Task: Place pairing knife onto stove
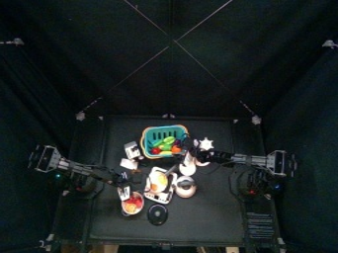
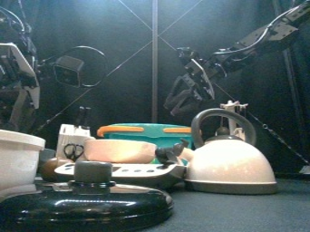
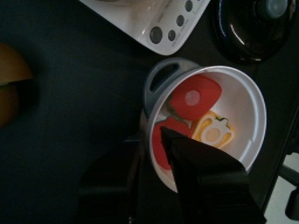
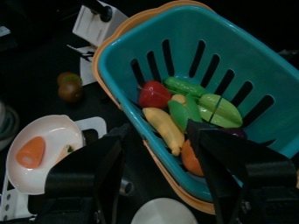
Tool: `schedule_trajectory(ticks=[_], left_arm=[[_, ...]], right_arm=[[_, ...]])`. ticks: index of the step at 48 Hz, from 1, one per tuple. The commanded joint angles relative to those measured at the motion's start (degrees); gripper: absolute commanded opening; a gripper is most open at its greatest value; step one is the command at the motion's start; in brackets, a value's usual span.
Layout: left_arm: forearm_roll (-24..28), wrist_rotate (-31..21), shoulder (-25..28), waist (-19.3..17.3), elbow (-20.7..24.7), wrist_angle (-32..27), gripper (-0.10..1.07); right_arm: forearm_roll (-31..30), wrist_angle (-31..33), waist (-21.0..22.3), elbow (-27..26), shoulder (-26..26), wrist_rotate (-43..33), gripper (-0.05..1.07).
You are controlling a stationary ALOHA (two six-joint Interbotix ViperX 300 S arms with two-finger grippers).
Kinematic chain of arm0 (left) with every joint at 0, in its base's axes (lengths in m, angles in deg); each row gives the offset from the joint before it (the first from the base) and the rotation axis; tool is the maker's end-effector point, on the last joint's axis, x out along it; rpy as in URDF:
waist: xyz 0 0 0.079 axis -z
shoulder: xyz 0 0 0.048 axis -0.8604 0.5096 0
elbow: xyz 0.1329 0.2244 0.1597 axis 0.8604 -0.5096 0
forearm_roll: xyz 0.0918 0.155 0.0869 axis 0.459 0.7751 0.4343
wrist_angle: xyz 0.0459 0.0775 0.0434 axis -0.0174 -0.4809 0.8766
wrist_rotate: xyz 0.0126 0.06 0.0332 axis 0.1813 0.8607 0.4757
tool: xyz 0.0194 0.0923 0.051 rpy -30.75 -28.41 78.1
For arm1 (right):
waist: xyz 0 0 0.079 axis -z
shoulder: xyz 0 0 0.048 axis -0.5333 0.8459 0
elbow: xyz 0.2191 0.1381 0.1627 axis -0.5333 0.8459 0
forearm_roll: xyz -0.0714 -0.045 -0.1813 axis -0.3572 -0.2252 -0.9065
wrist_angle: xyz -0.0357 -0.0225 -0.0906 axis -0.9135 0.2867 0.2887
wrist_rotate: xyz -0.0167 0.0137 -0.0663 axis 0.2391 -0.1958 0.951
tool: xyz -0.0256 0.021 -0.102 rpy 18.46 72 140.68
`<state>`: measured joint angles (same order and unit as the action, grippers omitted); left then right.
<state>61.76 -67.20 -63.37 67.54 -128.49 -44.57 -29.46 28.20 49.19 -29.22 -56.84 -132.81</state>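
Black lid (image 2: 85,201) sat nearest; left gripper (image 3: 176,162) spread at white bowl's edge — should move back from it, w/ care.

No readable text, labels or numbers appear.

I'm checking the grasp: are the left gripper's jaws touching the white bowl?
Cannot tell. In the left wrist view the left gripper overlaps the white bowl, but no contact or gap shows plainly.

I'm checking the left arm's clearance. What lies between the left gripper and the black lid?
In the left wrist view, a white handled bowl holding red and yellow toy food lies between the left gripper and the black lid.
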Motion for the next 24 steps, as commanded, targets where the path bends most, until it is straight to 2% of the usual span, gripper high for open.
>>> schedule_trajectory(ticks=[1, 13, 24], left_arm=[[1.0, 0.1, 0.3, -0.7, 1.8, 0.4, 0.77], [6.9, 0.1, -3.1, -1.8, 1.8, 0.5, 0.92], [12.0, -0.1, -10.1, -1.8, -0.7, 5.2, 0.94]], right_arm=[[0.1, 0.0, -0.1, -0.4, -1.7, -0.1, 0.88], [0.1, 0.0, -0.5, 0.3, -1.8, -0.1, 0.88], [0.1, 0.0, -0.6, 0.3, -2.0, 0.0, 0.88]])
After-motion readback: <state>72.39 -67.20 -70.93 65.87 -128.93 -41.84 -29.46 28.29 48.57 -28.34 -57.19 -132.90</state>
